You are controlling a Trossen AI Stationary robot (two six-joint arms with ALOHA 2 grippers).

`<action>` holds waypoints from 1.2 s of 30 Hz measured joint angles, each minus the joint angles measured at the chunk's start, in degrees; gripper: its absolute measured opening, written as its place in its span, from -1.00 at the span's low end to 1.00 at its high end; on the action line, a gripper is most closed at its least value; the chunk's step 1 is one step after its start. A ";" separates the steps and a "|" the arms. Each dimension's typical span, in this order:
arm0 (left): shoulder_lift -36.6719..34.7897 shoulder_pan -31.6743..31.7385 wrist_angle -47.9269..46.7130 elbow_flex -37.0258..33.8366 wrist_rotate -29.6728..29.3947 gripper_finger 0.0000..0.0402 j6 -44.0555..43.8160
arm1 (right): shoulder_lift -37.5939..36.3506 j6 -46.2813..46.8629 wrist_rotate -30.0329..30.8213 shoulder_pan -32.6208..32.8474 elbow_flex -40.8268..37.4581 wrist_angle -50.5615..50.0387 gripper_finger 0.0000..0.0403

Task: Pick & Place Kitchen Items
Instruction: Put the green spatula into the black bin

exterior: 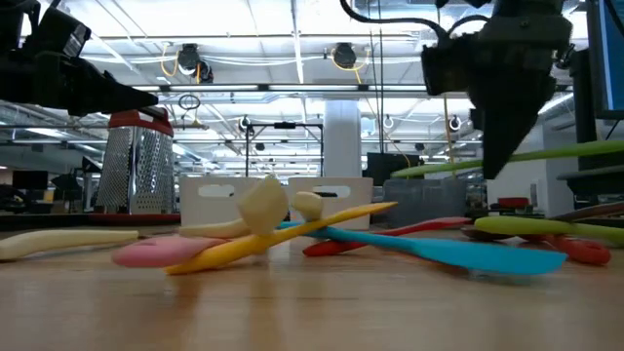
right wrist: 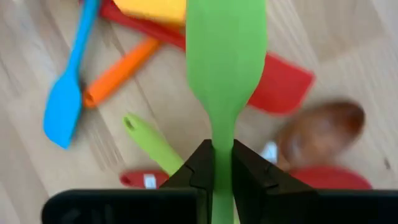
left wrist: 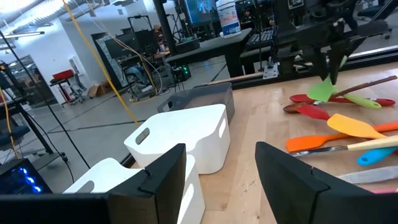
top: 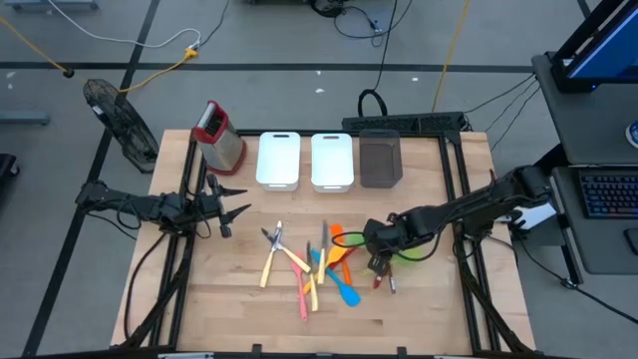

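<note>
The kitchen items (top: 309, 264) lie in a loose heap at the table's middle: yellow, pink, blue, orange and red spoons and spatulas. Over the heap's right end my right gripper (top: 384, 251) is shut on a green spatula (right wrist: 225, 56), whose broad blade shows to the side of the fingertips. In the low view this spatula (exterior: 507, 161) hangs above the tabletop. A second green handle (right wrist: 149, 144) and a wooden spoon (right wrist: 320, 130) lie flat on the table below it. My left gripper (top: 224, 206) waits open at the table's left side, level and with nothing between its fingers. My right gripper pinches the green spatula's narrow neck (right wrist: 222, 146), just behind the blade, between its two fingers. The fingers come steeply from above and cross the spatula, which is nearly level with its blade out to the side. The spatula is lifted clear of the heap and the table.
Two white bins (top: 278, 160) (top: 331, 160) and a dark bin (top: 380, 160) stand in a row at the table's far edge. A red-topped metal grater (top: 217, 135) stands at the far left corner. Bare wood lies along the near edge and at the right.
</note>
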 joint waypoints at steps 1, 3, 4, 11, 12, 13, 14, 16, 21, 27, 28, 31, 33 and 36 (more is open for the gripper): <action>0.00 0.02 0.02 0.00 0.00 0.00 0.00 | -0.22 0.22 0.00 0.00 0.00 -1.29 -0.88; 0.00 0.00 0.02 0.00 0.00 0.00 0.02 | -0.79 0.44 0.03 0.00 0.00 -3.58 -0.88; 0.00 0.01 0.02 0.00 0.00 0.00 0.01 | -1.14 0.45 0.03 0.00 0.00 -4.92 -0.88; 0.00 0.00 0.09 0.00 0.00 0.00 0.00 | -4.73 1.47 3.02 -1.37 0.00 -12.00 -0.88; 0.00 0.00 0.07 0.00 0.00 0.00 -0.01 | -5.38 1.82 4.04 -1.75 0.00 -13.05 -0.88; 0.00 0.00 0.07 0.00 0.01 0.00 -0.02 | -6.13 1.94 5.23 -2.20 0.00 -14.02 -0.88; 0.00 0.01 0.07 0.00 0.02 0.00 -0.02 | -6.96 1.95 6.46 -2.67 0.00 -14.92 -0.88; 0.00 0.01 0.07 0.00 0.02 0.00 -0.04 | -8.69 1.97 9.26 -3.92 0.00 -16.40 -0.88; 0.00 0.00 0.35 -0.02 0.02 0.00 -0.31 | -11.62 -0.30 14.68 -8.58 1.96 -22.34 -0.88; 0.00 0.01 0.39 -0.02 0.02 0.00 -0.48 | -11.48 -5.71 18.42 -17.16 8.39 -31.44 -0.88; 0.00 0.02 0.40 -0.02 0.02 0.00 -0.66 | -11.42 -6.59 18.18 -18.88 9.05 -31.65 -0.88; 0.00 0.00 0.42 -0.02 0.02 0.00 -1.91 | -11.20 -9.42 17.86 -23.64 11.05 -31.85 -0.88; 0.00 0.00 0.42 -0.02 0.04 0.00 -2.43 | -10.69 -11.78 17.36 -26.73 12.31 -31.90 -0.88; 0.00 0.01 0.44 -0.02 0.04 0.00 -3.25 | -9.78 -14.72 13.99 -31.81 13.45 -30.55 -0.88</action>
